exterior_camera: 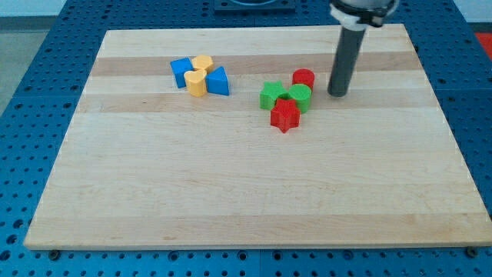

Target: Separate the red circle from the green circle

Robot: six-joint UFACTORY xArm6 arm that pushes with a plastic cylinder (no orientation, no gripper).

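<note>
The red circle sits right of the board's centre, near the view's top. The green circle touches it just below. A green star lies to the left of the green circle, and a red star lies below it, both touching the cluster. My tip rests on the board a short way to the right of the red and green circles, not touching them.
A second cluster lies at the upper left: a blue block, a yellow block, another yellow block and a blue triangle. The wooden board sits on a blue perforated table.
</note>
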